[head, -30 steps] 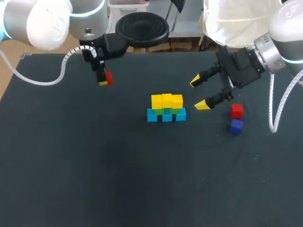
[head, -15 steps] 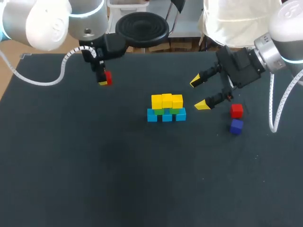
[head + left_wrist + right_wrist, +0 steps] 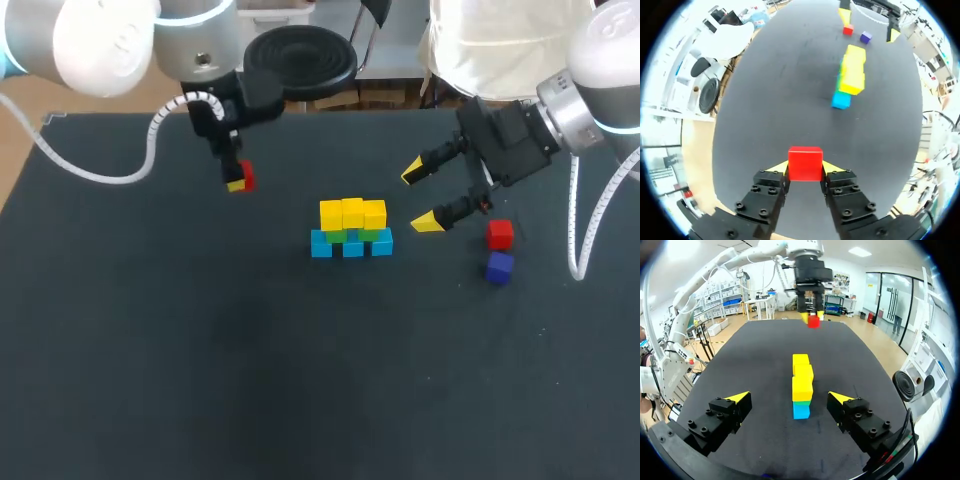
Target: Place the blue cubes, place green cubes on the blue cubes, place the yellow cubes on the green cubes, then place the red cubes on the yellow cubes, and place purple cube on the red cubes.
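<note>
from above, the left gripper (image 3: 238,180) hangs over the back left of the dark table (image 3: 200,350), pinching a red cube (image 3: 246,176); only one yellow tip shows there, so the grip is hard to read. near the middle stands the stack: three blue cubes (image 3: 351,244) in a row running side to side, green cubes (image 3: 352,235) on them, mostly covered so their number is unclear, and three yellow cubes (image 3: 352,213) on top. the right gripper (image 3: 420,197) sits just right of the stack, fingers spread wide and holding nothing. a loose red cube (image 3: 500,234) and a purple cube (image 3: 499,267) lie on the table close together beyond it, apart from the stack. the left wrist view settles the grip: both yellow tips press the red cube's opposite sides, and it sits square and level. from there the stack is well ahead, its row running away towards the right gripper's tips, with the green layer barely showing. the right wrist view shows the stack end on, between and ahead of its spread fingers, untouched, the row pointing towards the left gripper and its cube held above the table's far end; the two loose cubes are out of this view.
</note>
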